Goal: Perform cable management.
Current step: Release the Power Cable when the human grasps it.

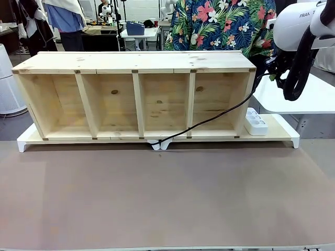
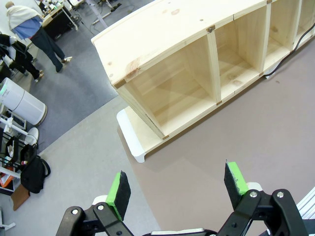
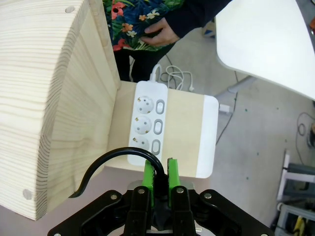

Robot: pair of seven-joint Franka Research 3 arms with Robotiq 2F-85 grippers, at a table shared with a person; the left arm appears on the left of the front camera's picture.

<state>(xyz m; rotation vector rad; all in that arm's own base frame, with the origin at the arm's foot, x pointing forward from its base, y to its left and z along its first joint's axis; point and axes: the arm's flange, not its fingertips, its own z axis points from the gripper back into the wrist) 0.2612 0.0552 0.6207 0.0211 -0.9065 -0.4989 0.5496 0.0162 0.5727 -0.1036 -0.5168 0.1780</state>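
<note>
The thin black cable (image 1: 209,120) climbs from by the white feet (image 1: 159,145) at the middle of the base's front edge, across the rightmost compartment, towards my right arm (image 1: 296,26) at the top right. In the right wrist view my right gripper (image 3: 158,174) is shut on the cable (image 3: 106,161), which arcs out to the left past the shelf's end wall. Its plug is hidden. The white power strip (image 3: 147,123) (image 1: 256,124) lies just beyond the fingertips, on the base beside the shelf. My left gripper (image 2: 177,184) hangs open and holds nothing, high above the table's left end.
A long wooden shelf (image 1: 136,63) with several compartments stands on a pale wooden base with white ends and feet across the table. A person in a floral shirt (image 1: 220,23) stands behind it, one hand (image 3: 158,35) near the strip's far end. A white side table (image 1: 314,97) is at the right.
</note>
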